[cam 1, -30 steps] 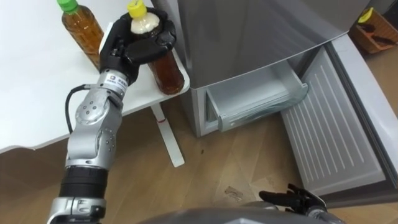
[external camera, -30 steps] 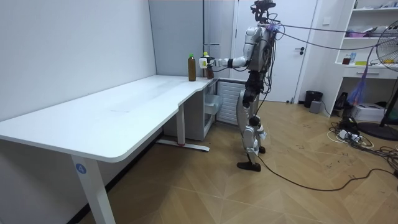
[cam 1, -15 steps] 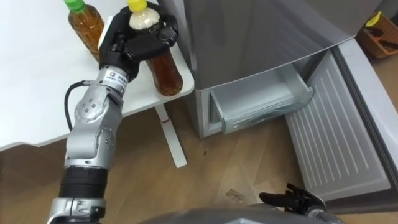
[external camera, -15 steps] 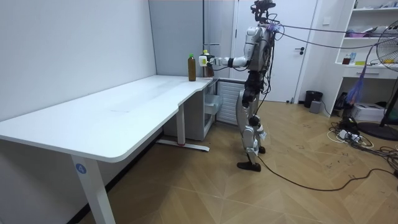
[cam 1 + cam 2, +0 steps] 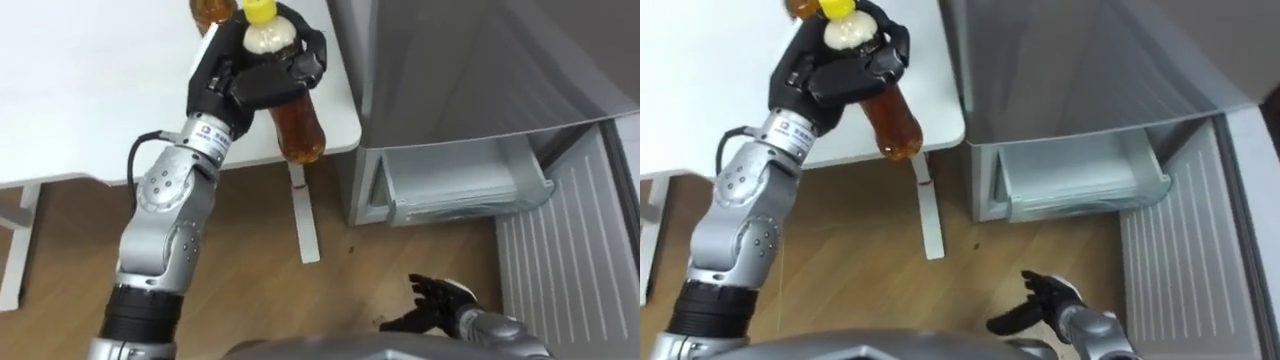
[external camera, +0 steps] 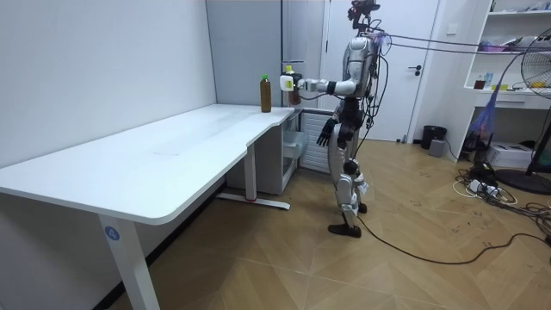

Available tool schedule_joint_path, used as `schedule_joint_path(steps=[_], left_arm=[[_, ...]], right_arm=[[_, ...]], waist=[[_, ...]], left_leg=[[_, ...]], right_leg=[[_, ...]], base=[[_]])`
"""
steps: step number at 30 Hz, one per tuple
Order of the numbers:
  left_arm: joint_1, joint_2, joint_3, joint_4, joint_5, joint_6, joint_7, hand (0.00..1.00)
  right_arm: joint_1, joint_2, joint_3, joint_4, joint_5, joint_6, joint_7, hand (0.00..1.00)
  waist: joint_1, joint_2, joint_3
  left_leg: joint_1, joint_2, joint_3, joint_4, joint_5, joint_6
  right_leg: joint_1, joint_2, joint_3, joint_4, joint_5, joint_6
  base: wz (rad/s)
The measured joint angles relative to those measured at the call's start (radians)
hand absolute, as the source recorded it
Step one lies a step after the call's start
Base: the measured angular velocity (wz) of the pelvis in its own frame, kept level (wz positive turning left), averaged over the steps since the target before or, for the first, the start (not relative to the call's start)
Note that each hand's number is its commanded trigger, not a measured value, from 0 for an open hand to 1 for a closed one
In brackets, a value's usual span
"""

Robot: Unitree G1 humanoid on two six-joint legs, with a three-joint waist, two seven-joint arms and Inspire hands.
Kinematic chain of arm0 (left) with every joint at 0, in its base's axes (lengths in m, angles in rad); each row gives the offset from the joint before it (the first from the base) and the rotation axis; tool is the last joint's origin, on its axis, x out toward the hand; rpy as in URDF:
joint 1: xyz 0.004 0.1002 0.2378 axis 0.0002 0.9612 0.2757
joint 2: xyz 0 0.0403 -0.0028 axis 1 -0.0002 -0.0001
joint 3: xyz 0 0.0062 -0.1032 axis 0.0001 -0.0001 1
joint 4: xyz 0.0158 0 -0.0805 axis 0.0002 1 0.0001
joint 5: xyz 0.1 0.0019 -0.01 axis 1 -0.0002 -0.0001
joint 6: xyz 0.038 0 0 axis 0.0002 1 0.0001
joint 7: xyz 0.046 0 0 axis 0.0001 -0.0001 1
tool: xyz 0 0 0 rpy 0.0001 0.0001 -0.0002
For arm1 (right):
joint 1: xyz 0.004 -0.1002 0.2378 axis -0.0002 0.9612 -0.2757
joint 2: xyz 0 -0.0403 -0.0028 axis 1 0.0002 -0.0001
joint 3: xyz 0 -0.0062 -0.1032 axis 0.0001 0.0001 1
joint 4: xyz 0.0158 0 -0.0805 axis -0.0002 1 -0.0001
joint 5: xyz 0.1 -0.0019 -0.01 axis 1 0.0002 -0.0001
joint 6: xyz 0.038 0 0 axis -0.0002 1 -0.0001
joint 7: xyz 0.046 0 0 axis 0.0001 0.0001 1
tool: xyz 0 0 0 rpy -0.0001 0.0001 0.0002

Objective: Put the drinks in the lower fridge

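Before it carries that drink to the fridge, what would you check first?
1. Grip: the left hand has its fingers curled round the yellow-capped bottle, just below the cap: ok.
2. Bottle off the table: it is tilted, with its base past the table's edge: ok.
3. Lower fridge drawer pulled open: ok.
4. Room inside the drawer: cannot tell, its inside is not plain from above.
5. Right hand free: it hangs low with relaxed fingers and holds nothing: ok.
6. Second bottle standing upright on the table, out of the way: ok.
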Motion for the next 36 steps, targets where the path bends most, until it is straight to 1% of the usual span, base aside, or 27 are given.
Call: schedule_joint_path(steps=[2, 3, 4, 5, 6, 7, 10, 13, 16, 18, 21, 22, 23, 24, 25, 26, 27, 28, 29, 31, 33, 34, 36], left_arm=[[0.007, 0.001, -0.001, -0.017, -0.025, -0.001, 0.000, 1.00], [0.022, 0.009, 0.000, -0.036, -0.041, -0.006, 0.000, 1.00], [0.032, 0.008, -0.003, -0.046, -0.041, -0.010, 0.000, 1.00], [0.049, 0.011, -0.017, -0.056, -0.040, -0.019, 0.000, 1.00], [0.064, 0.010, -0.031, -0.063, -0.040, -0.021, -0.001, 1.00], [0.069, 0.010, -0.039, -0.063, -0.040, -0.022, -0.004, 1.00], [0.095, 0.009, -0.050, -0.062, -0.040, -0.021, -0.021, 1.00], [0.110, 0.009, -0.066, -0.040, -0.040, -0.021, -0.038, 1.00], [0.120, 0.010, -0.087, -0.024, -0.040, -0.021, -0.044, 1.00], [0.121, 0.010, -0.087, -0.018, -0.040, -0.021, -0.044, 1.00], [0.121, 0.009, -0.088, -0.007, -0.039, -0.021, -0.045, 1.00], [0.121, 0.009, -0.088, -0.002, -0.039, -0.021, -0.045, 1.00], [0.121, 0.008, -0.088, 0.008, -0.038, -0.021, -0.045, 1.00], [0.120, 0.009, -0.091, 0.012, -0.035, -0.021, -0.045, 1.00], [0.121, 0.013, -0.088, 0.014, -0.036, -0.025, -0.045, 1.00], [0.121, 0.018, -0.068, 0.022, -0.037, -0.043, -0.045, 1.00], [0.120, 0.018, -0.055, 0.029, -0.037, -0.049, -0.045, 1.00], [0.121, 0.013, -0.055, 0.055, -0.037, -0.050, -0.047, 1.00], [0.124, 0.012, -0.067, 0.080, -0.037, -0.049, -0.069, 1.00], [0.124, 0.009, -0.093, 0.106, -0.036, -0.044, -0.095, 1.00], [0.125, 0.010, -0.111, 0.108, -0.036, -0.039, -0.106, 1.00], [0.125, 0.016, -0.118, 0.113, -0.036, -0.039, -0.109, 1.00], [0.125, 0.018, -0.128, 0.133, -0.036, -0.038, -0.110, 1.00]], right_arm=[[-0.001, -0.003, 0.019, -0.033, -0.008, 0.000, 0.009, 0.00], [-0.007, -0.002, 0.035, -0.058, -0.017, 0.000, 0.015, 0.00], [-0.008, -0.002, 0.042, -0.070, -0.025, 0.000, 0.017, 0.00], [-0.012, -0.002, 0.062, -0.088, -0.039, -0.002, 0.018, 0.00], [-0.012, -0.001, 0.075, -0.105, -0.053, -0.002, 0.023, 0.00], [-0.012, 0.001, 0.075, -0.110, -0.056, -0.002, 0.030, 0.00], [-0.019, 0.007, 0.082, -0.155, -0.091, 0.004, 0.059, 0.00], [-0.025, 0.006, 0.102, -0.230, -0.085, 0.007, 0.083, 0.00], [-0.046, 0.006, 0.133, -0.237, -0.079, 0.004, 0.086, 0.00], [-0.052, 0.006, 0.149, -0.240, -0.078, 0.004, 0.093, 0.00], [-0.052, 0.007, 0.151, -0.249, -0.078, 0.004, 0.105, 0.00], [-0.052, 0.007, 0.151, -0.252, -0.078, 0.004, 0.109, 0.00], [-0.049, 0.006, 0.150, -0.265, -0.078, 0.004, 0.116, 0.00], [-0.052, 0.009, 0.148, -0.278, -0.078, 0.000, 0.122, 0.00], [-0.054, 0.017, 0.148, -0.286, -0.078, -0.003, 0.123, 0.00], [-0.053, 0.027, 0.150, -0.329, -0.078, -0.009, 0.127, 0.00], [-0.051, 0.024, 0.154, -0.360, -0.078, -0.013, 0.130, 0.00], [-0.030, 0.020, 0.158, -0.411, -0.071, -0.014, 0.134, 0.00], [-0.025, 0.010, 0.160, -0.419, -0.044, -0.010, 0.141, 0.00], [-0.026, 0.003, 0.155, -0.429, -0.039, -0.001, 0.154, 0.00], [-0.033, 0.002, 0.150, -0.436, -0.034, -0.001, 0.176, 0.00], [-0.037, 0.002, 0.151, -0.442, -0.028, -0.001, 0.191, 0.00], [-0.037, 0.009, 0.157, -0.458, 0.015, -0.001, 0.211, 0.00]], waist=[[0.017, -0.004, -0.0005], [0.021, -0.006, -0.0014], [0.021, -0.008, -0.0012], [0.024, -0.013, -0.0030], [0.036, -0.017, -0.0043], [0.039, -0.019, -0.0045], [0.048, -0.029, 0.0008], [0.069, -0.034, 0.0058], [0.073, -0.037, 0.0088], [0.073, -0.038, 0.0107], [0.073, -0.042, 0.0136], [0.073, -0.042, 0.0151], [0.071, -0.042, 0.0164], [0.073, -0.037, 0.0245], [0.077, -0.034, 0.0290], [0.085, -0.038, 0.0301], [0.086, -0.048, 0.0285], [0.050, -0.040, 0.0289], [0.038, -0.036, 0.0288], [0.039, -0.038, 0.0290], [0.042, -0.041, 0.0262], [0.043, -0.043, 0.0259], [0.045, -0.046, 0.0241]], left_leg=[[-0.008, -0.001, -0.007, 0.000, 0.000, 0.000], [-0.014, -0.002, -0.019, 0.000, 0.000, 0.000], [-0.014, -0.002, -0.021, 0.000, 0.000, 0.000], [-0.014, -0.003, -0.027, 0.000, 0.000, 0.000], [-0.013, -0.003, -0.033, 0.000, 0.000, 0.000], [-0.013, -0.003, -0.036, 0.000, 0.000, 0.000], [-0.021, -0.006, -0.053, 0.000, 0.000, 0.000], [-0.027, -0.007, -0.061, 0.006, 0.000, 0.000], [-0.029, -0.007, -0.075, 0.006, 0.000, 0.000], [-0.031, -0.007, -0.083, 0.006, 0.000, 0.000], [-0.030, -0.007, -0.092, 0.006, 0.000, 0.000], [-0.029, -0.006, -0.105, 0.006, 0.001, 0.001], [-0.028, -0.003, -0.133, 0.006, 0.001, 0.001], [-0.022, 0.011, -0.185, 0.001, 0.003, 0.004], [-0.022, 0.028, -0.226, -0.002, 0.003, 0.004], [-0.039, 0.049, -0.260, 0.000, 0.001, 0.000], [-0.053, 0.053, -0.261, 0.005, -0.003, -0.006], [-0.068, 0.057, -0.224, 0.007, -0.005, -0.018], [-0.064, 0.061, -0.161, 0.000, -0.002, -0.021], [-0.055, 0.062, -0.105, -0.010, 0.013, -0.026], [-0.038, 0.060, -0.098, -0.023, 0.016, -0.025], [-0.032, 0.057, -0.097, -0.024, 0.016, -0.025], [-0.020, 0.050, -0.074, -0.026, 0.016, -0.025]], right_leg=[[-0.001, 0.000, -0.004, 0.002, 0.000, 0.000], [-0.001, 0.000, -0.010, 0.004, 0.000, 0.000], [-0.003, -0.001, -0.013, 0.005, 0.000, 0.000], [-0.003, -0.001, -0.024, 0.008, 0.000, 0.000], [-0.003, -0.002, -0.027, 0.013, 0.000, 0.000], [-0.002, -0.002, -0.027, 0.014, 0.000, 0.000], [-0.004, -0.002, -0.030, 0.015, 0.000, 0.000], [-0.005, -0.002, -0.038, 0.015, 0.000, 0.000], [-0.004, -0.002, -0.052, 0.018, 0.000, 0.000], [-0.002, -0.001, -0.055, 0.018, 0.000, 0.000], [-0.008, -0.001, -0.059, 0.033, -0.001, -0.001], [-0.011, -0.001, -0.063, 0.043, -0.001, -0.001], [-0.028, -0.002, -0.066, 0.084, -0.005, -0.007], [-0.078, 0.003, -0.058, 0.157, -0.031, -0.030], [-0.112, 0.028, -0.024, 0.167, -0.047, -0.054], [-0.179, 0.091, 0.052, 0.070, -0.036, -0.104], [-0.196, 0.110, 0.062, 0.039, 0.046, -0.122], [-0.182, 0.110, 0.025, 0.036, 0.057, -0.116], [-0.172, 0.110, 0.019, 0.037, 0.056, -0.117], [-0.160, 0.106, 0.031, 0.037, 0.055, -0.116], [-0.156, 0.106, 0.028, 0.038, 0.050, -0.108], [-0.153, 0.108, 0.027, 0.038, 0.049, -0.107], [-0.141, 0.101, 0.022, 0.038, 0.049, -0.107]], base=[[0.10], [0.20], [0.19], [0.15], [0.15], [0.14], [0.14], [0.07], [0.08], [0.10], [0.05], [0.07], [-0.06], [-0.20], [-0.56], [-0.49], [-0.07], [0.39], [0.51], [0.27], [0.15], [0.00], [0.00]])
